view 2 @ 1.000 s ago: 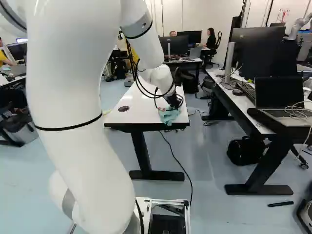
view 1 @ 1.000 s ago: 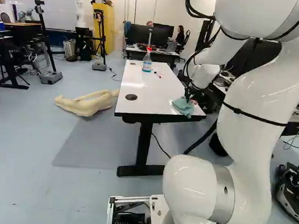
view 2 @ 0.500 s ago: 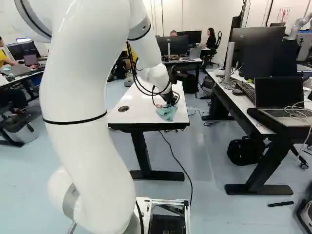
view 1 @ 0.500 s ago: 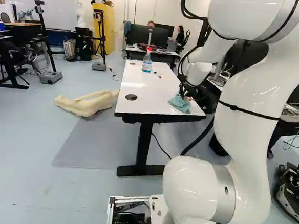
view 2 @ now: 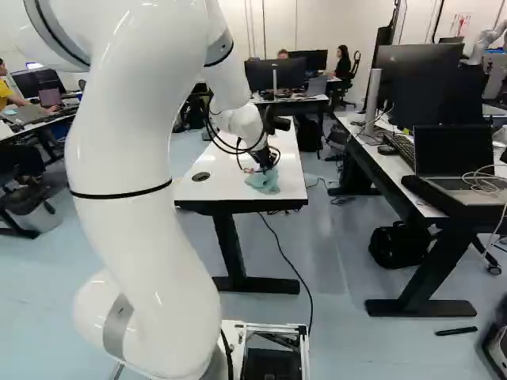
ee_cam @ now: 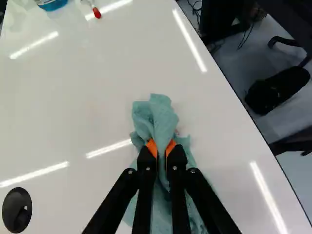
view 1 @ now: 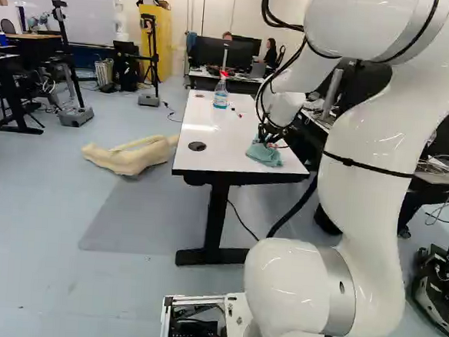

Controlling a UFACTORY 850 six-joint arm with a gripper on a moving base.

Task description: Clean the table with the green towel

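Because the tool point(ee_cam: 162, 149) is clamped on the bunched green towel point(ee_cam: 155, 117), which lies against the tabletop point(ee_cam: 73, 102) near its closer end, wiping should go best with light, even pressure and overlapping strokes, keeping the loose folds flat and stopping short of the spray bottle point(view 1: 221, 97) and red-tipped marker point(ee_cam: 97, 12).

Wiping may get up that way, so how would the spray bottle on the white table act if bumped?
Nudged high, the spray bottle would probably tip, since it stands upright, taller than wide. The blue liquid inside likely gives it some weight, so a low push might slide it across the glossy white table.
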